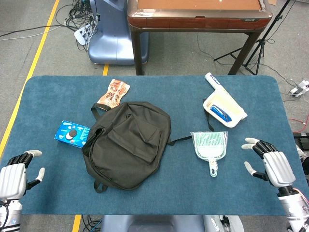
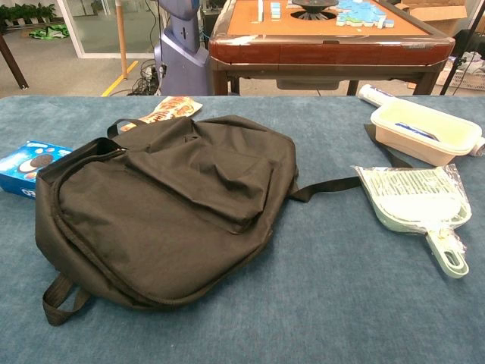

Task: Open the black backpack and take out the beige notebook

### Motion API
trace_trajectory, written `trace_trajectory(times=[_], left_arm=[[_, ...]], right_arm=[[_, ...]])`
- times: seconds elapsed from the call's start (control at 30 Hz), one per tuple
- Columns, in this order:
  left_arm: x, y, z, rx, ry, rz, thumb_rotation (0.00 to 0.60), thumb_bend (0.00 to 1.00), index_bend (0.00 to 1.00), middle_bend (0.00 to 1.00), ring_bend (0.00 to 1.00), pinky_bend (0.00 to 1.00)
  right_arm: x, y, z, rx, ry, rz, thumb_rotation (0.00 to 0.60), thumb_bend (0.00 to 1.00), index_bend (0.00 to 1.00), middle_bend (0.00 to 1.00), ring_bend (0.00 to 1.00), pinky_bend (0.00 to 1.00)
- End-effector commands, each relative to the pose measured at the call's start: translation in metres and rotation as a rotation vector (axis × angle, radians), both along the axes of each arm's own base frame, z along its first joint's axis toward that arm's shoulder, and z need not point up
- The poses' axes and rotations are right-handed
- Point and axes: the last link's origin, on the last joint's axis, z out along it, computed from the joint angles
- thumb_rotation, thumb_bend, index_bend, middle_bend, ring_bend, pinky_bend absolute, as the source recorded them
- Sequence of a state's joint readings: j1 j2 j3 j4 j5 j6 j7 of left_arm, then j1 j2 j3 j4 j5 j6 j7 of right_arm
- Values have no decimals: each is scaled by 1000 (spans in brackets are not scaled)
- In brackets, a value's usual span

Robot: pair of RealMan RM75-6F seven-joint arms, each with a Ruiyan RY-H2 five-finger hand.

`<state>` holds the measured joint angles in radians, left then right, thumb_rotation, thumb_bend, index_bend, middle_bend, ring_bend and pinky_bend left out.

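backpack: black backpack (image 1: 129, 144) lies flat mid-table, front pocket up, main zipper looks partly open at the upper left. One strap (image 1: 181, 140) trails right toward the dustpan.
notebook: beige notebook not visible anywhere; presumably inside the bag, can't confirm.
left hand: left hand (image 1: 17, 175) at the near-left table edge, well apart from the bag. Fingers spread, holding nothing. Only in head view.
right hand: right hand (image 1: 271, 163) at the near-right edge, fingers apart, empty, palm turned inward. Also only in head view.
stage: nothing started, my read. Bag untouched, first step is finding a zipper pull.
clutter: blue cookie box (image 1: 72, 134) touching the bag's left side; snack packet (image 1: 112, 93) just behind it; pale green dustpan (image 1: 209, 143) near the strap end; white container (image 1: 224, 108) with a blue item inside, far right; white tube (image 1: 213, 79) at its back edge.
risk 1: zipper pulls too small to make out in either view. A blind grab likely pinches loose fabric and drags the whole bag.
risk 2: bag is soft and unanchored. Pulling the zip one-handed would slide it; the other hand should pin it down.
risk 3: any bag shift left shoves the cookie box toward the table edge.
risk 4: strap snagging the dustpan if the bag rotates.
risk 5: wrong compartment. Front pocket vs main, can't tell which holds the notebook.
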<state>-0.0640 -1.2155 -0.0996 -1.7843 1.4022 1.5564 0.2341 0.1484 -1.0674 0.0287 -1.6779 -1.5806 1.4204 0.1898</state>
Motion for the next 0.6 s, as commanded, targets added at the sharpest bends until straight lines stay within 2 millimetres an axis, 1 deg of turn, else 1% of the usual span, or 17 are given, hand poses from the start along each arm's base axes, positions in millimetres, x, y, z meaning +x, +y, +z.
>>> trace_trajectory(times=[0.03, 0.27, 0.4, 0.6], left_arm=[[-1, 0, -1, -9, 2, 4, 600, 309, 337, 302, 298, 257], [0, 1, -3, -46, 13, 0, 600, 309, 337, 302, 298, 257], [2, 3, -5, -60, 18, -14, 600, 309, 337, 302, 298, 256], [3, 4, -5, -77, 27, -31, 600, 309, 337, 302, 298, 250]], right_arm=[[0, 0, 0, 3, 2, 0, 600, 353, 334, 218, 196, 264], [5, -2, -3, 26, 6, 20, 600, 353, 334, 218, 196, 264], [20, -9, -8, 91, 33, 77, 600, 353, 334, 218, 196, 264], [53, -25, -23, 208, 68, 194, 600, 350, 334, 218, 196, 264]])
